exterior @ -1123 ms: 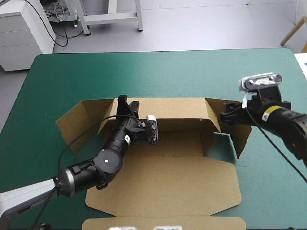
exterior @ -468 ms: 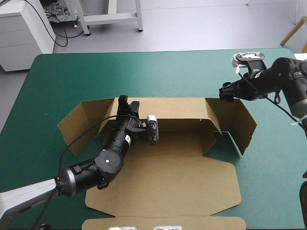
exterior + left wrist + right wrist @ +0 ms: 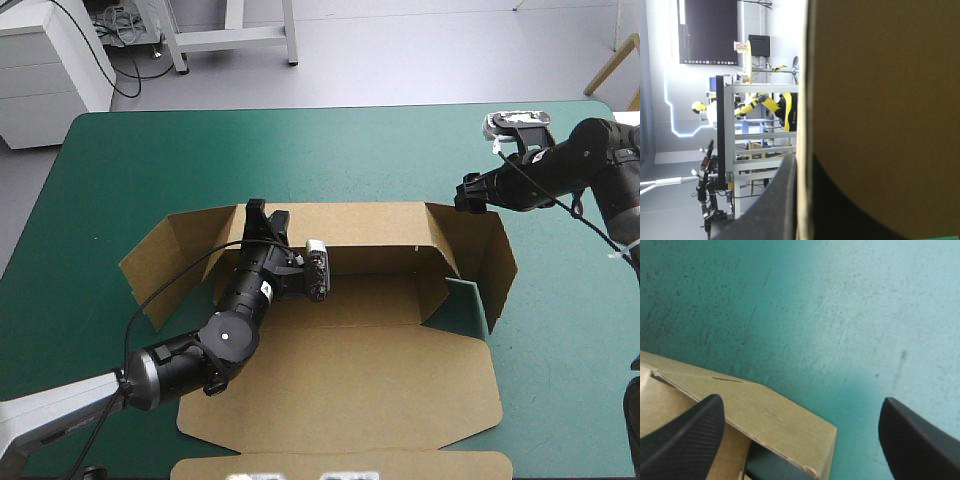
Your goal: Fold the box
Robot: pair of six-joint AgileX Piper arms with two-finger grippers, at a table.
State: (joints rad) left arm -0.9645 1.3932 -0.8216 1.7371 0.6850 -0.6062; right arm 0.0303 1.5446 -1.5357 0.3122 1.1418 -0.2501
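Lying mid-table on the scratched teal-green cover, the box is showing plain matte brown board, with its far wall and side flaps standing. The left gripper is pinching the far wall. The right gripper is hovering over the right flap's corner with its fingers spread.

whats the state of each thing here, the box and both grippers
box: back wall and both end flaps raised, front panel lying flat.
left gripper: shut on the box's back wall.
right gripper: open, at the right end flap's top corner, holding nothing.
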